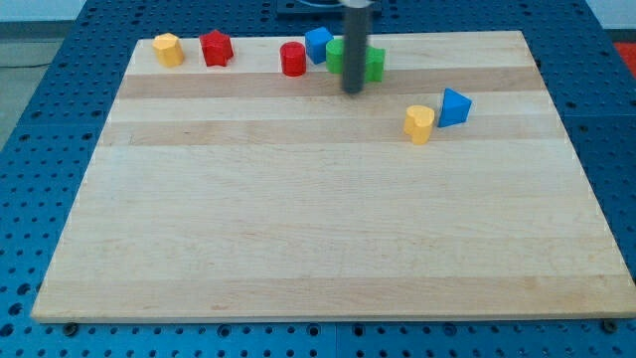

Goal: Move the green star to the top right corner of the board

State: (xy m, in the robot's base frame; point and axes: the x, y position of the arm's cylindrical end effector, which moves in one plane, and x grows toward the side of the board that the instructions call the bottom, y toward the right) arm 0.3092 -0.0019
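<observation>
The green star (374, 64) lies near the top edge of the wooden board (328, 219), a little right of the middle, partly hidden by my rod. A second green block (336, 55) sits just left of it behind the rod, its shape hidden. My tip (354, 91) rests on the board just below and between the two green blocks, close to the star's lower left side. A blue block (318, 43) and a red cylinder (292, 59) stand just left of the green ones.
A yellow block (168, 49) and a red star (216, 47) sit at the top left. A yellow block (419, 123) and a blue triangular block (454, 106) lie below and right of the green star. The board rests on a blue pegboard table (40, 119).
</observation>
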